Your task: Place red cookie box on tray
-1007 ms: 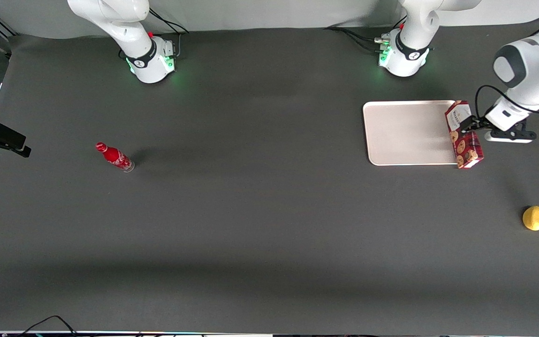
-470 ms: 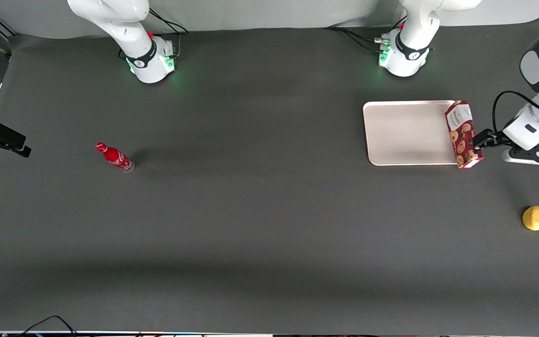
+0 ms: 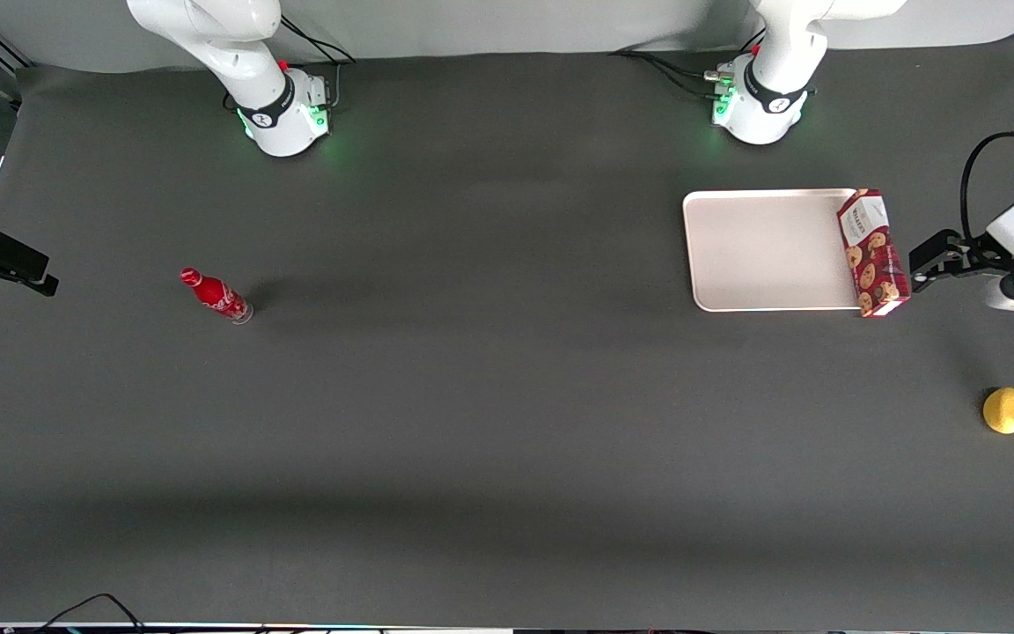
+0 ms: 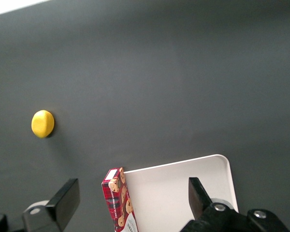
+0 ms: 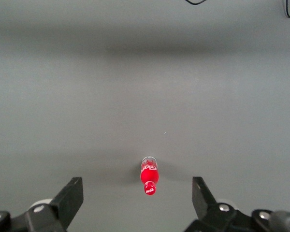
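Note:
The red cookie box (image 3: 872, 255) stands on a long narrow side along the edge of the cream-white tray (image 3: 762, 251) that faces the working arm's end of the table. Whether it rests on the tray's rim or just beside it, I cannot tell. My left gripper (image 3: 922, 264) hovers a short way off the box, toward the working arm's end, open and holding nothing. In the left wrist view the gripper (image 4: 131, 191) looks down with its fingers wide apart over the box (image 4: 117, 200) and the tray (image 4: 183, 193).
A yellow round fruit (image 3: 1006, 410) lies nearer the front camera than the gripper, also seen from the left wrist (image 4: 42, 123). A small red bottle (image 3: 216, 296) lies toward the parked arm's end (image 5: 149, 179). Two arm bases (image 3: 758, 101) stand at the table's back edge.
The gripper was at the box one second ago; it has risen and drawn back toward the working arm's end of the table. The box has stayed in place.

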Controlling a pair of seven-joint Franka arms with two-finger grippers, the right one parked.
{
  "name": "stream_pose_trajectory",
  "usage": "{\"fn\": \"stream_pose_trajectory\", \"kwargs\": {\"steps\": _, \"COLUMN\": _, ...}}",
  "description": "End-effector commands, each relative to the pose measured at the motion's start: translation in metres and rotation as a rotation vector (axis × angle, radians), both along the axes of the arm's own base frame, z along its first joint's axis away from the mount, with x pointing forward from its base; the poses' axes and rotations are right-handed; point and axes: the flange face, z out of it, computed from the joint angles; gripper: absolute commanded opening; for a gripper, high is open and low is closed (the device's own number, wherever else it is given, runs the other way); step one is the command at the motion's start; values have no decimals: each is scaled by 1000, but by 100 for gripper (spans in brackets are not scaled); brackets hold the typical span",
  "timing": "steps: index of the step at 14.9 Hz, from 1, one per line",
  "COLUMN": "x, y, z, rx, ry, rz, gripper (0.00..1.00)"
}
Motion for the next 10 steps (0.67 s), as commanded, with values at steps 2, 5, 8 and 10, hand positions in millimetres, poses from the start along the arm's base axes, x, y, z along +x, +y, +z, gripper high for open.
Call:
{"fn": "stream_pose_trajectory", "kwargs": {"steps": 2, "x": 5, "y": -18, "z": 51, "rx": -19, "ry": 20, "rz": 57, "gripper": 100}}
{"fn": "stream_pose_trajectory", "kwargs": {"steps": 5, "x": -5, "y": -31, "z": 55, "rx": -31, "ry": 67, "rz": 117, "gripper": 100}}
{"fn": "stream_pose_trajectory", "kwargs": {"steps": 8, "x": -22, "y": -28, "z": 69, "rx": -72, "ry": 92, "rz": 132, "gripper": 100}}
{"fn": "stream_pose_trajectory", "kwargs": {"steps": 10, "x": -25, "y": -26, "z": 73, "rx": -75, "ry": 83, "rz": 135, "gripper": 100}}
